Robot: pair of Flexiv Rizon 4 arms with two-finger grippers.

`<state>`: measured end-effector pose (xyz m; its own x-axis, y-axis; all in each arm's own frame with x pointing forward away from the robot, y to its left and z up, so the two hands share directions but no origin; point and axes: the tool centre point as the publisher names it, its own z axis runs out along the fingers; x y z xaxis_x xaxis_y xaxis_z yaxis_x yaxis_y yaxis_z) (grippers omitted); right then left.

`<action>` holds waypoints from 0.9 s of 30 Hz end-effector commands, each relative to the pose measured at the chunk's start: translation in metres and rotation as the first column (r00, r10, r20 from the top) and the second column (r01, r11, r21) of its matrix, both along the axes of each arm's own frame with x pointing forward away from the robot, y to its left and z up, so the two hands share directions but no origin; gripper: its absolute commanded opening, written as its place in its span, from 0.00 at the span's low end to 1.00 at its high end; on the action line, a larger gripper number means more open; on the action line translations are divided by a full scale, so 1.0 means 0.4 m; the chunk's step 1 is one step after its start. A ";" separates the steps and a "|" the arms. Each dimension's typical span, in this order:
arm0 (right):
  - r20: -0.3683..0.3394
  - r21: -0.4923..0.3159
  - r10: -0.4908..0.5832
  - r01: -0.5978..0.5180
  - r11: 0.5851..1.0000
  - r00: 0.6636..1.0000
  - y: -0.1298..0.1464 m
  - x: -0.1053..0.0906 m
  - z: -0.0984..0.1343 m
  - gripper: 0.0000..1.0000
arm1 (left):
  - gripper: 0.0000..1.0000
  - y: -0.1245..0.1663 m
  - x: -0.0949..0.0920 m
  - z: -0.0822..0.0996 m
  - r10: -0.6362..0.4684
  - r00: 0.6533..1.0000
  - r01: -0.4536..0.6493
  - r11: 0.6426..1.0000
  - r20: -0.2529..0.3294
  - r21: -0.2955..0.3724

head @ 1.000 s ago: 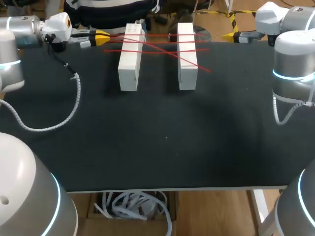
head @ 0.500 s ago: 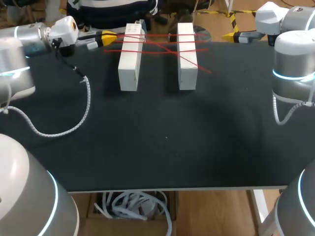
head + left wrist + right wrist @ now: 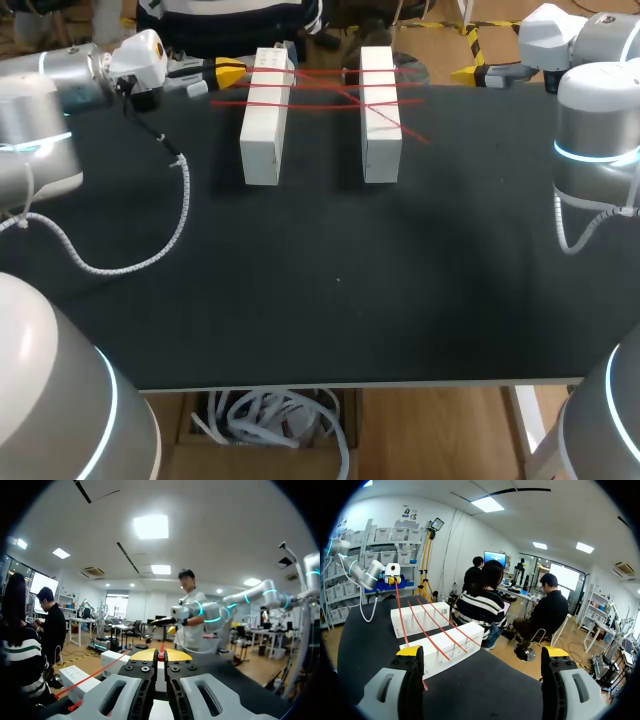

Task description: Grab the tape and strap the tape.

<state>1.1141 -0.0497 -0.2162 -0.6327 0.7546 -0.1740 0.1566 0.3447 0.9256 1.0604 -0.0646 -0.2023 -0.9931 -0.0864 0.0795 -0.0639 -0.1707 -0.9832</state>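
Tape [image 3: 90, 676], thin and red, already runs in several strands across two white blocks. I judge the strapping begun but unfinished, since one end sits in a gripper, not fastened.

Nearest me, the black table [image 3: 330, 300] bears the left arm's coiled cable [image 3: 150, 258] at 9 o'clock. Farther off, at 12 o'clock, the left block [image 3: 267, 120] and right block [image 3: 380, 120] lie side by side and apart. Strands cross the gap, and one slants off toward 1 o'clock.

At the far edge the left gripper [image 3: 228, 72] sits at 11 o'clock, just beside the left block. The right gripper [image 3: 468, 72] is at 1 o'clock, well apart from both.

The head view shows both grippers. The left wrist view shows its fingers [image 3: 177, 655] pressed together on the tape. The right wrist view shows its fingers [image 3: 410, 652] spread wide with nothing between them, and the strands fanning toward the left gripper.
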 end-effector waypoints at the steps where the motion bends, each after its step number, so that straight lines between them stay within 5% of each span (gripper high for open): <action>1: -0.001 0.000 0.000 0.000 1.000 1.000 0.000 0.000 0.000 1.00 | 0.00 -0.001 -0.011 0.004 0.012 1.000 -0.012 1.000 0.000 0.003; 5: -0.001 0.000 0.000 0.000 1.000 1.000 0.000 0.000 0.000 1.00 | 0.00 -0.001 -0.011 0.004 0.012 1.000 -0.012 1.000 0.000 0.003; 12: -0.001 0.000 0.000 0.000 1.000 1.000 0.000 0.000 0.000 1.00 | 0.00 -0.123 -0.026 0.051 -0.060 0.997 0.066 0.990 0.052 -0.125; 27: -0.001 0.000 0.000 0.000 1.000 1.000 0.000 0.000 0.000 1.00 | 0.00 -0.253 -0.030 0.143 -0.095 0.985 0.111 0.988 0.147 -0.105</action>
